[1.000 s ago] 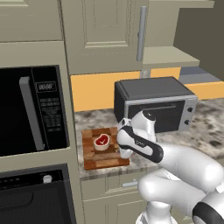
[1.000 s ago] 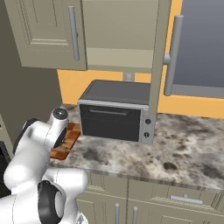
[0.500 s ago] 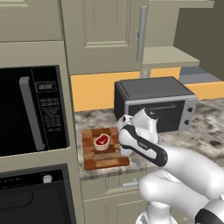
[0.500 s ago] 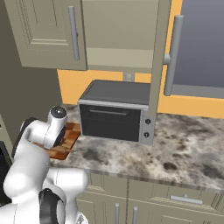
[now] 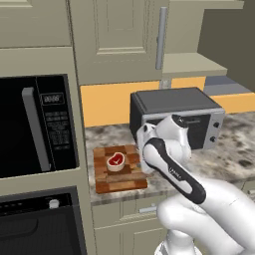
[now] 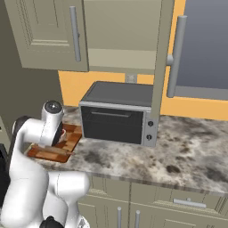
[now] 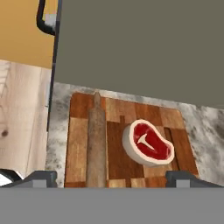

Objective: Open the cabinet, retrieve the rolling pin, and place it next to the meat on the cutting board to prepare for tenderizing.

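Observation:
The checkered cutting board (image 7: pixel 118 140) lies on the counter right below my gripper (image 7: pixel 111 178), which is open with nothing between its fingertips (image 7: pixel 38 177). The brown rolling pin (image 7: pixel 96 142) lies lengthwise along the board's left side in the hand view. Beside it, a small gap away, sits the red meat (image 7: pixel 148 142) with its whitish rim. In the left base view my wrist hangs over the right edge of the cutting board (image 5: pixel 119 172), next to the meat (image 5: pixel 115 161). The beige wall cabinet (image 6: pixel 122 31) above stands open, its doors (image 6: pixel 44 35) swung out.
A dark toaster oven (image 5: pixel 174 117) stands on the speckled counter (image 6: pixel 187 151) just right of the board. A built-in microwave (image 5: pixel 35 124) fills the tall unit at the left. One cabinet door (image 6: pixel 165 67) hangs edge-on over the toaster oven's right end.
My fingers have spread a little wider and the hand has risen slightly from the board. The rolling pin stays lying beside the meat.

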Motion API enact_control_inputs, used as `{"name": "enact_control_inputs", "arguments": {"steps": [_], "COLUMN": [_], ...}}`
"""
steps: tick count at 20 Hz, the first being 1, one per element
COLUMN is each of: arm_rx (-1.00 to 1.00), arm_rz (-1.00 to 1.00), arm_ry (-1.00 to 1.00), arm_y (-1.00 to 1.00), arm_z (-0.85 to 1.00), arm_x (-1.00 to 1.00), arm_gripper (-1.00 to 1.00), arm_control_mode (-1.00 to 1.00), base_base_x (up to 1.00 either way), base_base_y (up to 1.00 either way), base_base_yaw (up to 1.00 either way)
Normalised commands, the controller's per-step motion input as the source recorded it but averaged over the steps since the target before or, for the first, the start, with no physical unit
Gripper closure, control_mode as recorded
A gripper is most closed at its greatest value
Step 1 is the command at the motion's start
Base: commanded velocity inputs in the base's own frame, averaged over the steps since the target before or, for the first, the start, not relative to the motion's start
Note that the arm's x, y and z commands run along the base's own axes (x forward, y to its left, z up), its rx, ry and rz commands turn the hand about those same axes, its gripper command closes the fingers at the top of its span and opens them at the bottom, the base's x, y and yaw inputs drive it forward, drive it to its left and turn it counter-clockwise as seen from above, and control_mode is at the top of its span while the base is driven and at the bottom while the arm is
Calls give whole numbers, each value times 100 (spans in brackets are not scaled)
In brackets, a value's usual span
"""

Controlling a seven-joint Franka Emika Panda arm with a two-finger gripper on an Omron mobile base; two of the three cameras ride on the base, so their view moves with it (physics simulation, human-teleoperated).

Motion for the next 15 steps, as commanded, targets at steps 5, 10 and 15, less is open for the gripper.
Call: {"name": "enact_control_inputs", "arguments": {"steps": [5,10,15], "arm_rx": [0,0,0], "arm_rz": [0,0,0], "arm_ry": [-8,-12,-15], "arm_y": [1,4,8], "arm_z": [39,35,27], "arm_x": [-70,-85,-83], "arm_gripper": [-100,-100,-100], "arm_control_mode": [-100,-100,-100], "base_base_x": [0,0,0], "base_base_y": [0,0,0], "base_base_yaw": [0,0,0]}}
